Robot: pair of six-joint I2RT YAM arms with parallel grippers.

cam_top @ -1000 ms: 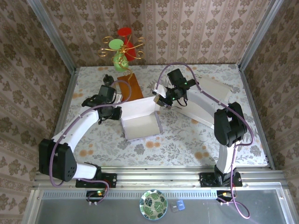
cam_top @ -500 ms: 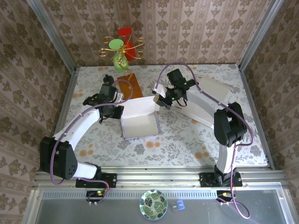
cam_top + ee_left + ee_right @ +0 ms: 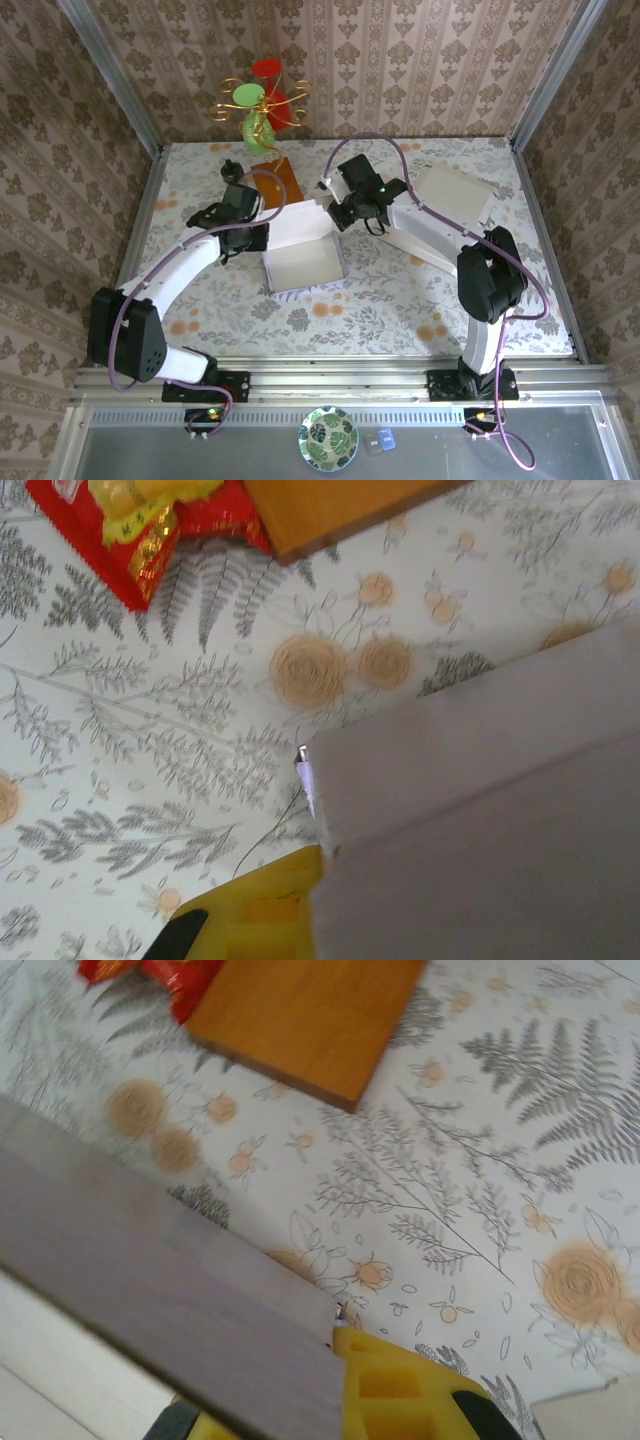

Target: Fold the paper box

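The white paper box (image 3: 305, 268) lies open-topped at mid-table, its back flap (image 3: 298, 226) raised behind the tray. My left gripper (image 3: 256, 236) is shut on the flap's left end. In the left wrist view the grey flap panel (image 3: 480, 810) covers the lower right, and one yellow finger (image 3: 255, 920) of the left gripper (image 3: 328, 865) shows beside its edge. My right gripper (image 3: 340, 214) is shut on the flap's right end. In the right wrist view the flap (image 3: 170, 1300) runs between the yellow fingers (image 3: 395, 1385) of the right gripper (image 3: 300, 1385).
An orange-brown board (image 3: 280, 185) (image 3: 305, 1015) and a red packet (image 3: 130, 530) lie just behind the box. A white lid-like piece (image 3: 455, 190) sits at the back right. A green vase with coloured discs (image 3: 260, 105) stands at the back wall.
My left gripper has closed on the flap's left end. The right gripper has turned while holding its end nearly in place, and the flap stands much as before behind the tray.
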